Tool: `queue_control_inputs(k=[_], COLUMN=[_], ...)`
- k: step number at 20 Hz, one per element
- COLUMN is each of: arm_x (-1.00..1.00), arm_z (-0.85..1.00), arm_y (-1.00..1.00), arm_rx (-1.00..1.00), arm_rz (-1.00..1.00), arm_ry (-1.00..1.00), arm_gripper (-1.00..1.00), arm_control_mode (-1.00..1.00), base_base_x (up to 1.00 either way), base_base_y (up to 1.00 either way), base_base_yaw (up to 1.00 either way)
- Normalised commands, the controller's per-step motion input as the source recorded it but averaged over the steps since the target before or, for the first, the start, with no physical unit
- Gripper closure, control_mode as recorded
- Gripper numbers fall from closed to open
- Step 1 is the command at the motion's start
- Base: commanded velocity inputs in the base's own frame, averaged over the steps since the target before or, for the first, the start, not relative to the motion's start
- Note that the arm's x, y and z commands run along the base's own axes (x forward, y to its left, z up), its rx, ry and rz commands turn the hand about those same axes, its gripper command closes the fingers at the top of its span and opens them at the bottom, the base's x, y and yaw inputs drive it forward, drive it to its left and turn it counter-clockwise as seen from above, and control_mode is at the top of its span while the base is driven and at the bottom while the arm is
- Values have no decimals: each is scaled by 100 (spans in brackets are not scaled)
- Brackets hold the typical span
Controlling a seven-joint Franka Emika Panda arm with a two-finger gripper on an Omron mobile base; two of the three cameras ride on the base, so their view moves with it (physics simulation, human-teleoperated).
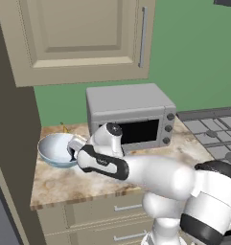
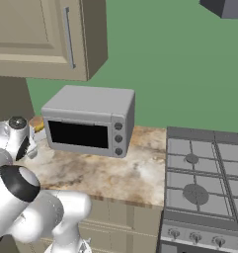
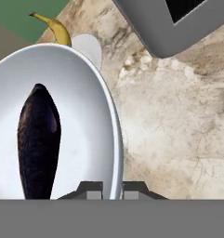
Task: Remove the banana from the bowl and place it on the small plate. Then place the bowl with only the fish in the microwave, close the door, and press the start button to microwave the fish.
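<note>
Here the jaws are closed on the rim of the bowl (image 3: 85, 93), one tip on each side of its edge. The fish (image 3: 38, 139) lies alone inside. The banana (image 3: 55, 29) rests at 12 o'clock beyond the bowl, on the small plate (image 3: 89, 48) on the marbled surface (image 3: 178, 125).
</note>
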Motion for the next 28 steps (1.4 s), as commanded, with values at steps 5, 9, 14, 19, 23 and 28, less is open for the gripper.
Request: queue_control_inputs(k=[5,9,14,19,23,28], arm_x=[-47,-71,-86,-90,-78,-65], arm_z=[62,60,53,49,44,-1], arm_y=[-40,-65,-70,-83,-85,-79], arm_rx=[0,0,0,0,0,4], arm_rz=[-3,-4,-7,-8,-11,-12], arm_ry=[-20,-22,-21,-13,-1,2], arm_gripper=[100,100,100,100,100,100], arm_control_mode=[-100,-100,-100,-100,-100,-100], base_base_x=[0,0,0,0,0,0], base_base_y=[0,0,0,0,0,0], base_base_yaw=[0,0,0,0,0,0])
